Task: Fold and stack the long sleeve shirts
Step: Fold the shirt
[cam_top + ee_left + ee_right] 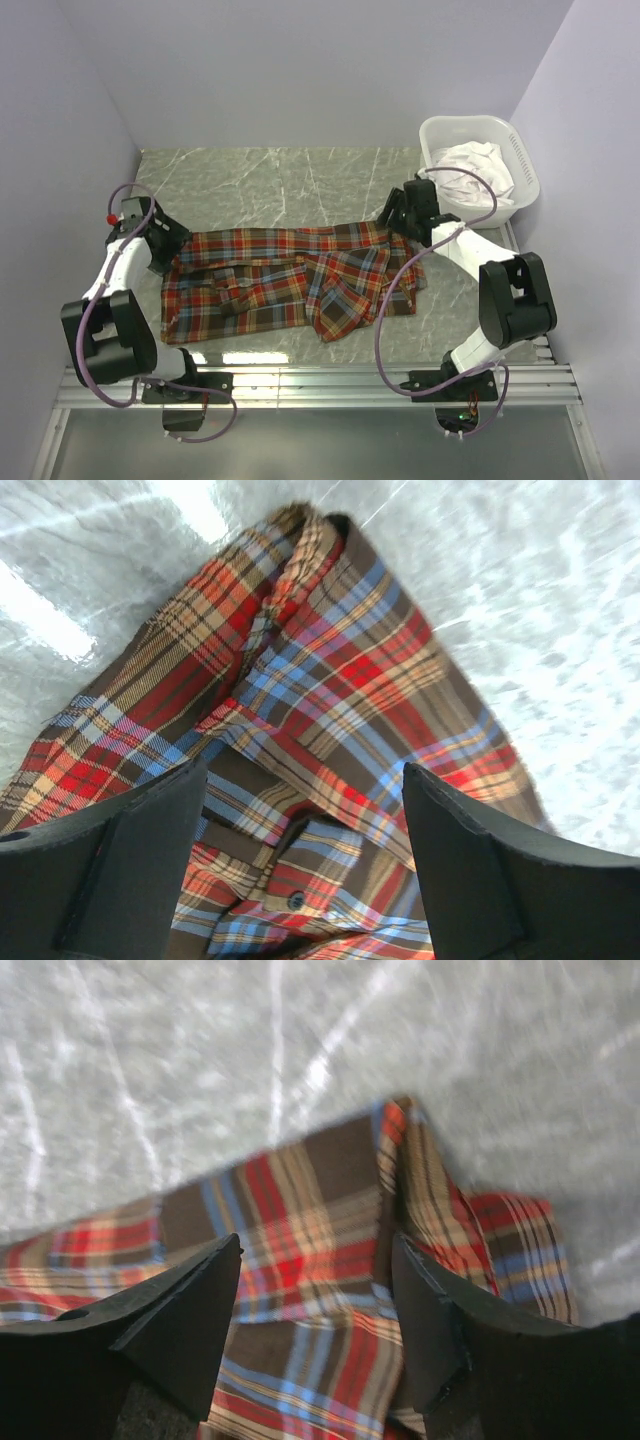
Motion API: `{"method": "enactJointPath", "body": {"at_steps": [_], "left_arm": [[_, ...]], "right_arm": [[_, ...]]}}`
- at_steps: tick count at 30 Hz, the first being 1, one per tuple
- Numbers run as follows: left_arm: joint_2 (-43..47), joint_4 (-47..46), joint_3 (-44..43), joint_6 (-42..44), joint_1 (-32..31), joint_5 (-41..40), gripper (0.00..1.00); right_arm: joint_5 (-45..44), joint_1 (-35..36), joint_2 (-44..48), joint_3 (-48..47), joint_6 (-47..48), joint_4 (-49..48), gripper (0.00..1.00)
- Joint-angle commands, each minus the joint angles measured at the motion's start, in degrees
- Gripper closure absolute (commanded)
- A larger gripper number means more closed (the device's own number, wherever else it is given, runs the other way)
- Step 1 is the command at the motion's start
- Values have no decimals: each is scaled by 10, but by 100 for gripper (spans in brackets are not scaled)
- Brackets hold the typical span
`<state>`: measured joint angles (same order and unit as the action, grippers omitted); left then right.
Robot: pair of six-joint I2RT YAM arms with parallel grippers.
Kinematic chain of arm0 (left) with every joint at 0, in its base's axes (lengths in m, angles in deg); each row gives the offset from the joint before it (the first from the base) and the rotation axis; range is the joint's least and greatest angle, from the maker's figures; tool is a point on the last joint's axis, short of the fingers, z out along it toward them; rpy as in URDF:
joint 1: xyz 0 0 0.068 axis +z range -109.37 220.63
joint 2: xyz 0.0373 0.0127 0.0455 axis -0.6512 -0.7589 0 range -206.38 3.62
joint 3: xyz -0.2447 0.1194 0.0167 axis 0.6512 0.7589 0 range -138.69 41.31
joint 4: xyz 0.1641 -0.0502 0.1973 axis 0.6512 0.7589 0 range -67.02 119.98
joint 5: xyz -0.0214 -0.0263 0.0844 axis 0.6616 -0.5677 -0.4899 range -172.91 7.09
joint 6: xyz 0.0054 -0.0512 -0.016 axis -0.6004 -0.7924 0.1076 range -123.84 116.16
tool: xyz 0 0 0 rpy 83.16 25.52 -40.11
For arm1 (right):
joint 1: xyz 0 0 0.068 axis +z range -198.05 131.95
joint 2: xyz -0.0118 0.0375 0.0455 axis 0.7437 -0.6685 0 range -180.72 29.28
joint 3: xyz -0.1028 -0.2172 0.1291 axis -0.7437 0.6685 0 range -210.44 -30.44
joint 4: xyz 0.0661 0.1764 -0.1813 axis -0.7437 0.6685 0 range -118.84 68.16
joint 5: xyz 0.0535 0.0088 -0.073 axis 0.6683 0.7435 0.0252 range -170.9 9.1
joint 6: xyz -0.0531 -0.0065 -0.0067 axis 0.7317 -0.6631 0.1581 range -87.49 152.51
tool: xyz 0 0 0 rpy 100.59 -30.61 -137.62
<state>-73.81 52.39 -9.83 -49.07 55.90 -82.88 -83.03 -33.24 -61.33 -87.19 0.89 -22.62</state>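
The left wrist view cuts off the plaid shirt (340, 680) below the left gripper (305, 850), whose fingers cover cloth on both sides. The right wrist view is blurred, and there the shirt passes behind the right gripper (318, 1250). From above, each gripper hides the shirt edge beneath it. The white cloth (470, 165) in the basket (470, 120) beyond the right gripper is too small to identify.

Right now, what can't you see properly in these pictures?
Top view: white cloth in the basket is bunched; its kind is unclear.
Top view: left gripper covers one end of the plaid shirt.
Wrist views: picture edges and fingers cut the shirt off; right one is blurred.
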Motion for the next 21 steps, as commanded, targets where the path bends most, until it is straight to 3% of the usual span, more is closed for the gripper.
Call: {"method": "enactJointPath", "body": {"at_steps": [1,11,21], "left_arm": [[-24,-10,-2,12,-6,-21,16],[-95,-21,2,15,-11,-42,26],[-135,-21,-5,19,-12,-51,48]], "right_arm": [[4,-3,-1,34,-14,-16,32],[51,-40,-19,112,-56,-61,34],[64,-50,-14,122,-59,-61,35]]}}
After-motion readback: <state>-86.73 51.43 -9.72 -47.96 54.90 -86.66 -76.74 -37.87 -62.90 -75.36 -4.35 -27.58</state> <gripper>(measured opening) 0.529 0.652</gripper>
